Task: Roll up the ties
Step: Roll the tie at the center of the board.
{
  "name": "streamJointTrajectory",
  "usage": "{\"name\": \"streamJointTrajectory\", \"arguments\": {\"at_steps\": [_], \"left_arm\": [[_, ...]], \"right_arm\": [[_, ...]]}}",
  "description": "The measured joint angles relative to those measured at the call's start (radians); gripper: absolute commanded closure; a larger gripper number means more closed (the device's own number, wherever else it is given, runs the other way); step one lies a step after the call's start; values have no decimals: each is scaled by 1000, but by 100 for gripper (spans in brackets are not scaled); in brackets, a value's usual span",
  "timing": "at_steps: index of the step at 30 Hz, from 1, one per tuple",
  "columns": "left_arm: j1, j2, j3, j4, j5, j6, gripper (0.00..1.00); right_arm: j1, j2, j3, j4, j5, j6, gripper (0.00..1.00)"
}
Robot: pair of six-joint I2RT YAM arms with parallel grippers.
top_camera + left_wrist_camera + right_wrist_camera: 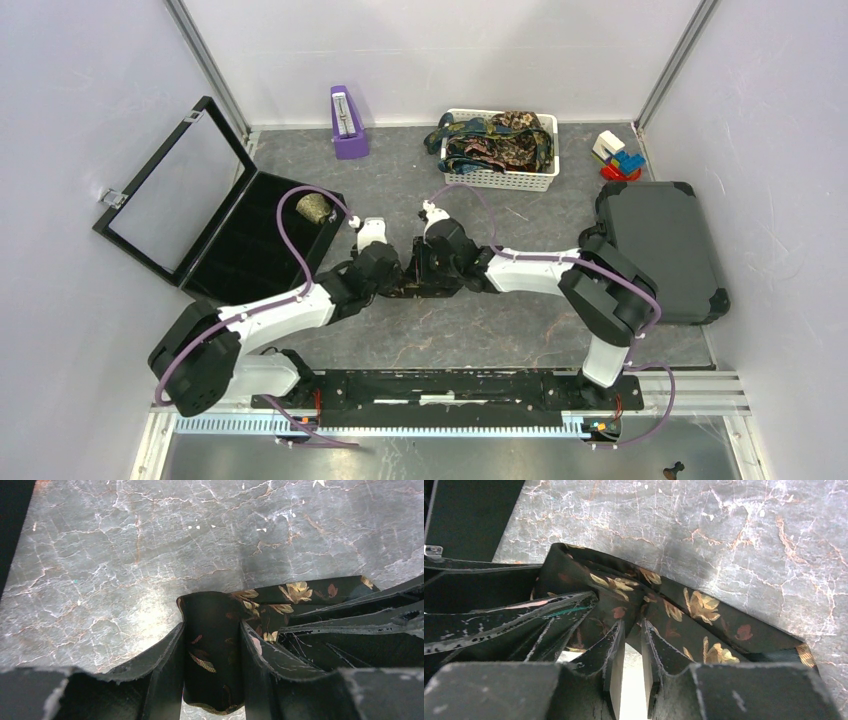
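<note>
A dark brown tie (413, 290) with gold and rust leaf print lies mid-table between both grippers. In the left wrist view my left gripper (212, 645) is part open around a folded, rolled-over part of the tie (295, 592), which fills the gap between the fingers. In the right wrist view my right gripper (632, 630) is nearly closed, its tips pinching the tie (699, 605) at a fold. In the top view the left gripper (405, 275) and right gripper (428, 270) meet tip to tip. More ties (500, 140) are heaped in a white basket (505, 180).
An open black case (250, 250) stands at the left with a rolled tie (313, 208) inside. A purple metronome-like object (347, 122) is at the back. A dark grey closed case (660, 245) and coloured toy blocks (617, 155) are at the right.
</note>
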Motion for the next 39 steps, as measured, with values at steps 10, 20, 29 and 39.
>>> {"name": "streamJointTrajectory", "arguments": {"at_steps": [10, 20, 29, 39], "left_arm": [[-54, 4, 42, -115, -89, 0, 53], [-83, 5, 67, -221, -151, -1, 53], [-114, 24, 108, -324, -215, -5, 53], [-164, 99, 168, -409, -301, -16, 53]], "right_arm": [[63, 8, -12, 26, -1, 23, 76], [76, 89, -12, 106, -43, 61, 77], [80, 103, -13, 157, -74, 67, 76], [-1, -82, -200, 114, -32, 35, 76]]}}
